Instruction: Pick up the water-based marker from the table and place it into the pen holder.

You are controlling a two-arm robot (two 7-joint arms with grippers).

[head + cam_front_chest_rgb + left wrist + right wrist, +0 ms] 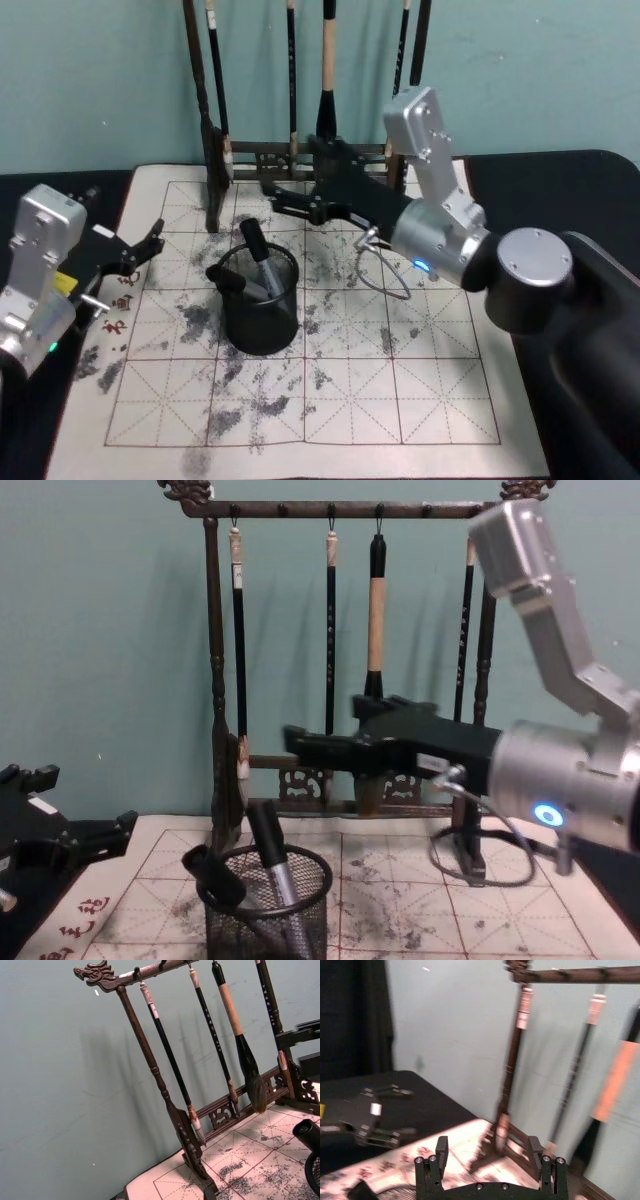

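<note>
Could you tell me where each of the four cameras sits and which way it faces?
Head view: high up, looking forward and down at the pen holder with two markers inside; left gripper at the mat's left edge, right gripper raised behind the holder.
Chest view: low, facing forward across the table at the brush rack.
Left wrist view: faces the rack and wall.
Right wrist view: looks past its own open fingers toward the rack.
All four views share the rack.

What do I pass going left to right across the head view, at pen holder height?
Left gripper → pen holder with two markers inside → grey cable loop → right arm's round joint.
</note>
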